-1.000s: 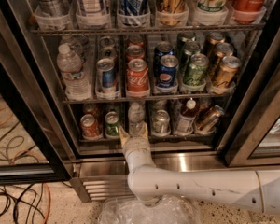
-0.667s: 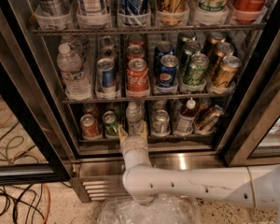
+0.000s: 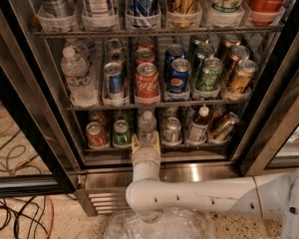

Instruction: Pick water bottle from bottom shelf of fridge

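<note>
Water bottle (image 3: 147,122) upright on bottom shelf (image 3: 199,147), claw (image 3: 145,142) right at its base, claw's hold cannot be told

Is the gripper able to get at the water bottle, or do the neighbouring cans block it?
Probably yes. The gripper sits at the base of the water bottle, straight in front of it. The green can and silver can stand close beside it, but nothing is in front.
</note>
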`<control>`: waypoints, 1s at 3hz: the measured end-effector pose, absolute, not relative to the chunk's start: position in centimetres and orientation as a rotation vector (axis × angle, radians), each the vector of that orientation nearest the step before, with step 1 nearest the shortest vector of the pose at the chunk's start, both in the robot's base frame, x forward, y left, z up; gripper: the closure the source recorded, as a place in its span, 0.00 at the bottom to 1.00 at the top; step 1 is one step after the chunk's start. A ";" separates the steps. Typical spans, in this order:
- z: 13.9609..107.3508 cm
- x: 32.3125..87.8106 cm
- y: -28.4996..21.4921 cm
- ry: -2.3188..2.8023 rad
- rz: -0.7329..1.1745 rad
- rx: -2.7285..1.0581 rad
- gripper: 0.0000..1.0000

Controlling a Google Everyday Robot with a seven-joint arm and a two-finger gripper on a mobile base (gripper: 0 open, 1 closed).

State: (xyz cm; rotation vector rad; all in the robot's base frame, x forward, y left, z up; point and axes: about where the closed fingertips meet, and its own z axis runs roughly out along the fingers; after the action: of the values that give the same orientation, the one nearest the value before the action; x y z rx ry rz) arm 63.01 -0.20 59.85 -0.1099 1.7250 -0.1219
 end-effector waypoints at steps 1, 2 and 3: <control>59.0 63.0 -1.8 1.738 -0.146 -0.053 0.38; 58.8 63.5 -3.2 1.722 -0.104 0.021 0.38; 59.4 64.3 -3.7 1.689 -0.043 0.069 0.38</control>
State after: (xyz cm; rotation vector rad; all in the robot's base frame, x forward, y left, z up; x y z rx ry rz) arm 64.31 -3.68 59.43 0.0695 1.6891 -0.0430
